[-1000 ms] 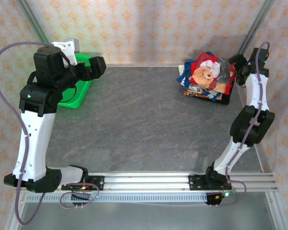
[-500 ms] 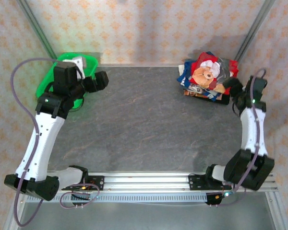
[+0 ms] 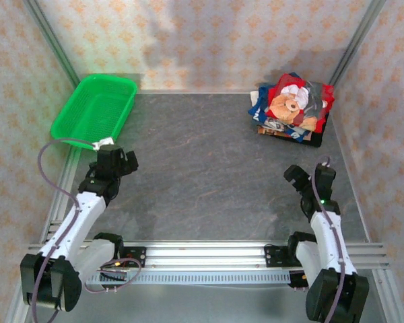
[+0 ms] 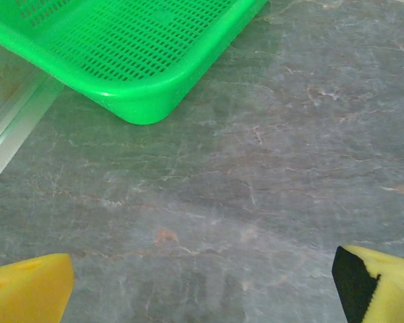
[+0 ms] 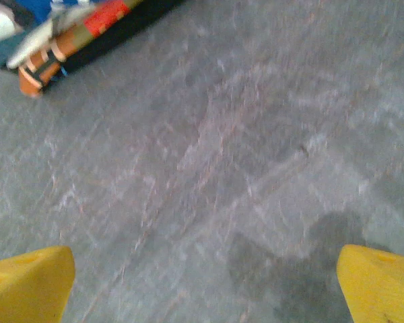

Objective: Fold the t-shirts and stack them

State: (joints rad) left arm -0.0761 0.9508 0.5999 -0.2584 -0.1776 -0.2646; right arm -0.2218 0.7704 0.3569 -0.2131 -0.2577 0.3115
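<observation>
One stack of t-shirts point(image 3: 293, 111) at upper right of the top view, red teddy-bear tee point(image 3: 286, 104) uppermost; layers too bunched to count. One green basket point(image 3: 94, 108), upper left. Two grippers low over the table point(image 3: 202, 168): left gripper point(image 3: 124, 161) at lower left, right gripper point(image 3: 303, 178) at lower right. Both have their fingers spread wide, gripping nothing.

Green basket point(image 3: 96, 108) at far-left corner of grey table point(image 3: 202, 182)
</observation>
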